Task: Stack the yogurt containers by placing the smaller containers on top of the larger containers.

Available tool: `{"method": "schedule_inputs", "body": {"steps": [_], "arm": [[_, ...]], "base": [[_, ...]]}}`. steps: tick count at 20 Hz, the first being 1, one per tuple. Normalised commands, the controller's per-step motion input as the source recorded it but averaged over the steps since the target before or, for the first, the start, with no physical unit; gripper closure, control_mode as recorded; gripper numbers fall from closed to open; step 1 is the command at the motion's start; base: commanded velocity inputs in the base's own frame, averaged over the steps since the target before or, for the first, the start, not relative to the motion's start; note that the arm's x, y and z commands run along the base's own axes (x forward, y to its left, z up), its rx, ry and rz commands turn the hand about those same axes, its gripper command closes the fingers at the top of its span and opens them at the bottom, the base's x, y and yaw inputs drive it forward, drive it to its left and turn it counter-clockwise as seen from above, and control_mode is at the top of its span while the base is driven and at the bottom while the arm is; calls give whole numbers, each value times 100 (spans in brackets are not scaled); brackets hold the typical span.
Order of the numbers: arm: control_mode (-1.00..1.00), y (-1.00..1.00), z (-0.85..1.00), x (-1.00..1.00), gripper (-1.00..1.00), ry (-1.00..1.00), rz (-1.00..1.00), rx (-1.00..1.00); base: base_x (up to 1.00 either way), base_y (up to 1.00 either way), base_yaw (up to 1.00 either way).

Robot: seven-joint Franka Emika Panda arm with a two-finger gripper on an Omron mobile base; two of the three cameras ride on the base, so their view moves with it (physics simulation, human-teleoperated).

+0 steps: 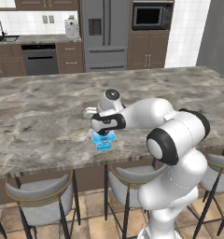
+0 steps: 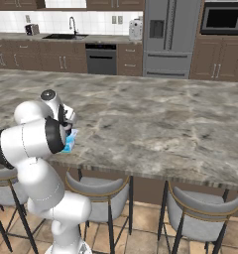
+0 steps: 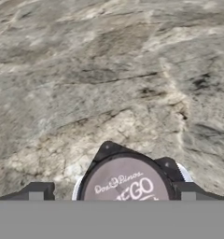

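- Cup (image 3: 125,182), dark and round with a pale printed top, sits directly between the two finger tips (image 3: 37,195) in the hand view, one tip on each side of it and neither visibly touching its wall.
- Gripper (image 3: 112,196) has its fingers spread wide, with a sliver of gap on both sides of the cup, so nothing is clamped.
- Under the cup a thin pale rim peeks out left and right; I take it for the light-blue tub (image 1: 104,140), which the left base view shows on the marble counter (image 1: 39,112) just below the hand, near the front edge. The cup seems to stand on the tub.
- The cup stands upright, top facing the camera; being round, it has no long axis in plan, only its vertical one, in line with the gripper's approach.
- The tub is squarish and upright; its edges look roughly square to the counter's front, though the hand hides much of it.
- Judgement: this placement looks done, so the next move is likely a straight lift away along the cup's vertical axis, without brushing either side.
- The much tinier cup I cannot make out.
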Motion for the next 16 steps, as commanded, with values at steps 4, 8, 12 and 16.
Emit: {"method": "schedule_inputs", "body": {"steps": [4, 8, 12, 16], "arm": [[-100, 0, 0, -1, -100, 2, -1, 0], [-100, -2, 0, 0, -100, 2, 0, 0], [-100, -11, 3, 0, -100, 1, -1, 0], [-100, -16, 15, -1, -100, 1, 0, 0]], "base": [[0, 0, 0], [0, 0, 0], [0, 0, 0], [0, 0, 0]]}}
